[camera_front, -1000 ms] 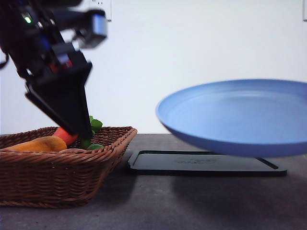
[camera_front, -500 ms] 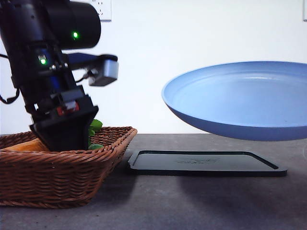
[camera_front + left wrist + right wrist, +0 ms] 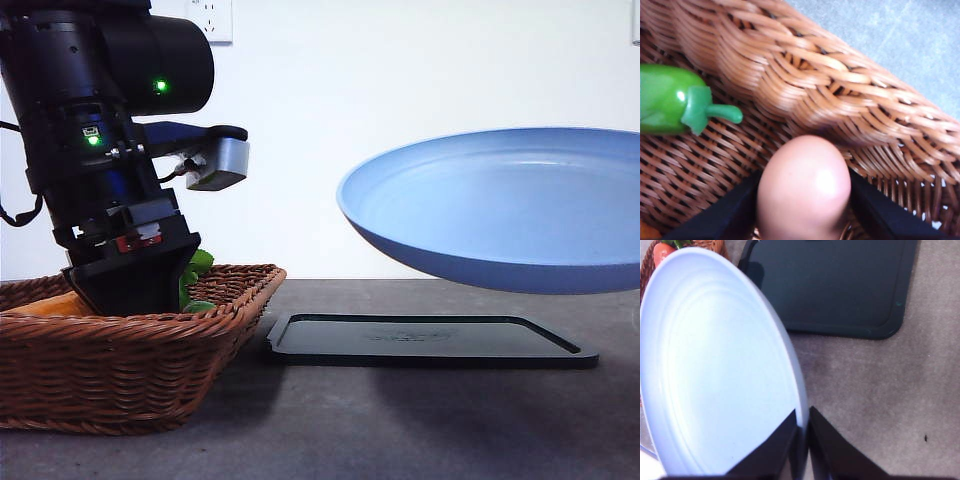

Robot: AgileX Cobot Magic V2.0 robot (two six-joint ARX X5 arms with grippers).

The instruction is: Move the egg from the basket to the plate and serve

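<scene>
Your left wrist view showed the left fingers (image 3: 805,220) flanking the pinkish-brown oval egg (image 3: 804,187) inside the brown wicker basket (image 3: 120,360); right fingers (image 3: 802,450) pinched the light-blue round plate (image 3: 715,365).

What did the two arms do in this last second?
The left hand dropped into the basket, and its fingers now flank the egg. The right hand, pinching the plate by its rim, raised it a little above the black tray. Basket and tray stayed put.
</scene>
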